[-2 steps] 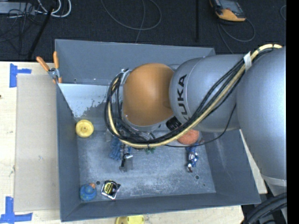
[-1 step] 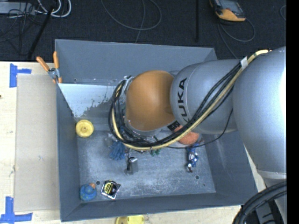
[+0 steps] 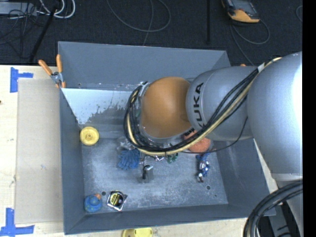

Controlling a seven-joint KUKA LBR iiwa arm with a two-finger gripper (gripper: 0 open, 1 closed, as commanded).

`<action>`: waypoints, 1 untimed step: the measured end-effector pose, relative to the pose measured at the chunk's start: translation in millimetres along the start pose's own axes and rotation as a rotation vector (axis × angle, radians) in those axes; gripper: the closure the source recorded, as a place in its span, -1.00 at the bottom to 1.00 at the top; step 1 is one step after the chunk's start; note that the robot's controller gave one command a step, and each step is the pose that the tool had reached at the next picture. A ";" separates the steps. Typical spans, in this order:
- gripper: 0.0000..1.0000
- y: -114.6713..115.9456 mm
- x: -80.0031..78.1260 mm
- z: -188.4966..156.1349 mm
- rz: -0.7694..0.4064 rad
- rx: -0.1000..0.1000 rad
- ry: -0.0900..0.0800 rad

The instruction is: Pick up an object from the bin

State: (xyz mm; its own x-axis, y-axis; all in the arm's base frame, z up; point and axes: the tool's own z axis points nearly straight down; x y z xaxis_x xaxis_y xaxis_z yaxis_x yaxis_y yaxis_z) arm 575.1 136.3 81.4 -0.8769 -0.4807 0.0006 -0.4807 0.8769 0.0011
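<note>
My gripper (image 3: 146, 172) pokes out below the arm's orange cover, low over the bin floor near the middle. Just left of it lies a blue bristly thing (image 3: 129, 159), close to the gripper but apart from it. A small green piece (image 3: 171, 158) shows right under the cover's edge, up and to the right of the gripper. Nothing can be seen held in the gripper.
A yellow round cap-like thing (image 3: 89, 136) lies at the left wall. A blue round thing (image 3: 92, 203) and a black-and-yellow tape measure (image 3: 116, 200) sit at the front left. A small blue-and-white thing (image 3: 202, 168) and an orange-red thing (image 3: 200, 145) lie right, partly under the arm.
</note>
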 end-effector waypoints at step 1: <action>1.00 -25.0 3.0 11.9 0.123 0.000 0.000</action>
State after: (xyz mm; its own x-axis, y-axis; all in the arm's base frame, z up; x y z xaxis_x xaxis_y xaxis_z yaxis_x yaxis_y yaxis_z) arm 584.5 113.0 69.5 -0.9293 -0.3693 0.0006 -0.3693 0.9293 0.0014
